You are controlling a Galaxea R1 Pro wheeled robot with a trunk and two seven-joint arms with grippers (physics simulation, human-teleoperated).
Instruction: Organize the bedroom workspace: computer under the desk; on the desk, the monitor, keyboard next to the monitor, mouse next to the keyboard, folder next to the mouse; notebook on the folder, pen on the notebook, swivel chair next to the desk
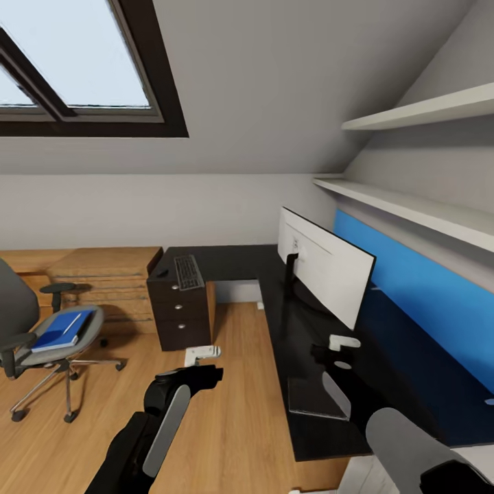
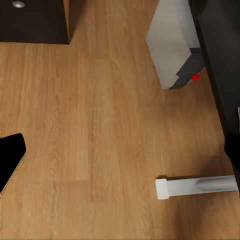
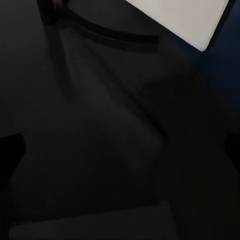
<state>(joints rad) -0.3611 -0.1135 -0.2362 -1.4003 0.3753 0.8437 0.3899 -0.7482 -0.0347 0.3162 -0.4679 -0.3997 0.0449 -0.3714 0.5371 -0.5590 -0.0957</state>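
while both arms hang low in the head view, the long black desk (image 1: 240, 264) is the biggest thing, and it runs from the far wall round to under the right gripper (image 1: 336, 351). that gripper is over the desk top, and nothing is seen in it; how wide it is open, i cannot tell. the monitor (image 1: 329, 264) stands on the desk just past the right gripper, with its pale back facing us. in the right wrist view a corner of the monitor (image 3: 192, 20) shows above the dark desk (image 3: 100, 140).

the grey swivel chair (image 1: 41, 336) is on the wood floor (image 1: 226, 412), well apart from the left gripper (image 1: 202, 354), off to its left side. the blue folder (image 1: 62, 331) lies on the chair seat, and a thin white pen (image 1: 71, 322) lies on the folder.

the left gripper is over the floor beside the desk with nothing seen in it; i cannot tell how wide it is open. in the left wrist view the light grey computer (image 2: 172, 47) stands on the floor (image 2: 100, 125) by the desk edge, past the gripper.

the black keyboard (image 1: 188, 272) lies on the far part of the desk, above the drawers (image 1: 180, 312), beyond the left gripper.
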